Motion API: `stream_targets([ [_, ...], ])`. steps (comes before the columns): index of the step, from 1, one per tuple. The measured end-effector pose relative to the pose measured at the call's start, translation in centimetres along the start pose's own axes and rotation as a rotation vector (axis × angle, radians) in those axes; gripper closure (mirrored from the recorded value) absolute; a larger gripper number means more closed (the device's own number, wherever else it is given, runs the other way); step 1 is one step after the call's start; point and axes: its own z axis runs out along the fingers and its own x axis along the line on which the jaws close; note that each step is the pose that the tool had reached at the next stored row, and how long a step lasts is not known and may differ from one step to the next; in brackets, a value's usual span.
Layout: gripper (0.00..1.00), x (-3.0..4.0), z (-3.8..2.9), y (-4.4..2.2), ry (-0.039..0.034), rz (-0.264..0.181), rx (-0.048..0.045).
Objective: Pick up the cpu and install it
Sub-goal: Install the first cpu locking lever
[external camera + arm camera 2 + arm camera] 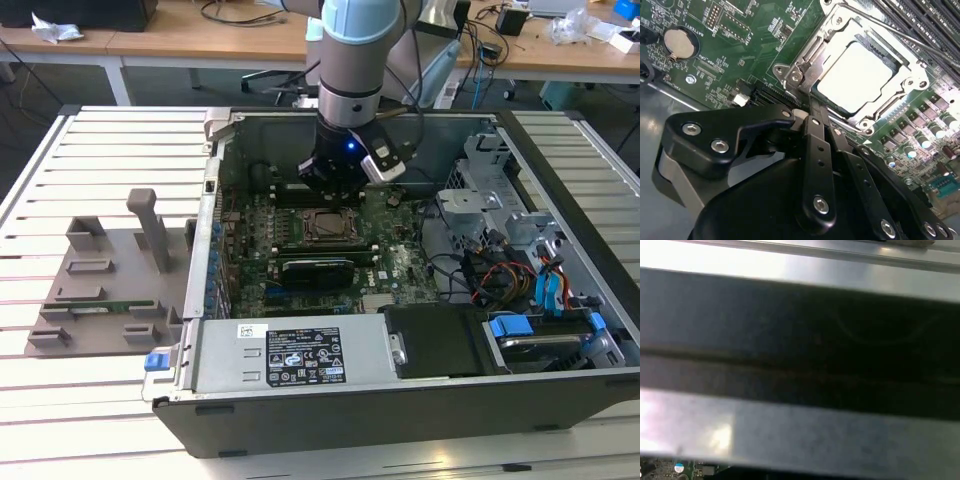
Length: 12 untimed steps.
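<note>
Hovering inside the open grey metal computer case [300, 360], the black end effector [335, 175] is sitting just above the dark square socket frame [328, 226] on the green motherboard [400, 262]. In the second wrist view the flat square silvery-grey cpu [855, 75] is lying seated inside the socket's metal frame [795, 75], apart from the end effector [812, 107], whose black linkage bars are meeting close together, holding nothing. A round coin battery [681, 42] is showing on the board there. The first wrist view is showing a blurred grey metal case wall [800, 425]. The case is resting on a slatted white counter [100, 170] beside a grey moulded fixture [105, 275]; wooden desks [200, 40] are standing behind.
</note>
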Motion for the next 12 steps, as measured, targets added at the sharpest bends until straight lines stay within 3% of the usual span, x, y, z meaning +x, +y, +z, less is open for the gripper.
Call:
stream_targets([
  [12, 0.89, -0.31, 0.35, -0.01, 0.0003, 0.000, -0.0032],
])
